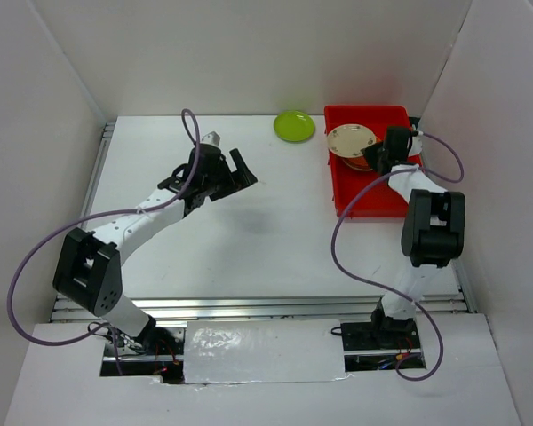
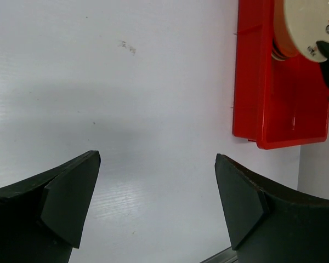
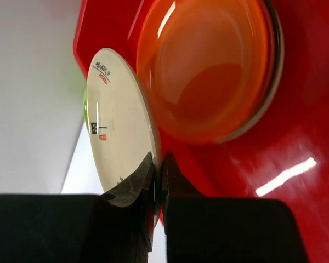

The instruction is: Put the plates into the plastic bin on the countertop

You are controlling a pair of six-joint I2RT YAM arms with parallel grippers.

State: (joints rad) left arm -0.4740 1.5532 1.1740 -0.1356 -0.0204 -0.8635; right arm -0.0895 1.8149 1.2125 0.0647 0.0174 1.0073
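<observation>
The red plastic bin [image 1: 377,202] sits at the back right of the white countertop [image 1: 249,231]. My right gripper [image 1: 379,153] is shut on the rim of a cream plate [image 1: 352,139] and holds it over the bin; the right wrist view shows the plate [image 3: 118,126] clamped edge-on between the jaws [image 3: 158,164]. An orange plate [image 3: 208,66] lies in the bin [image 3: 296,164] on top of a stack. A lime green plate [image 1: 294,125] lies on the countertop left of the bin. My left gripper [image 1: 234,177] is open and empty above the countertop [image 2: 126,109], well left of the bin [image 2: 252,82].
White walls stand around the work surface. A metal rail [image 1: 249,307] runs along the near edge and another along the left edge [image 1: 98,169]. The right arm's cable [image 1: 346,240] loops over the countertop in front of the bin.
</observation>
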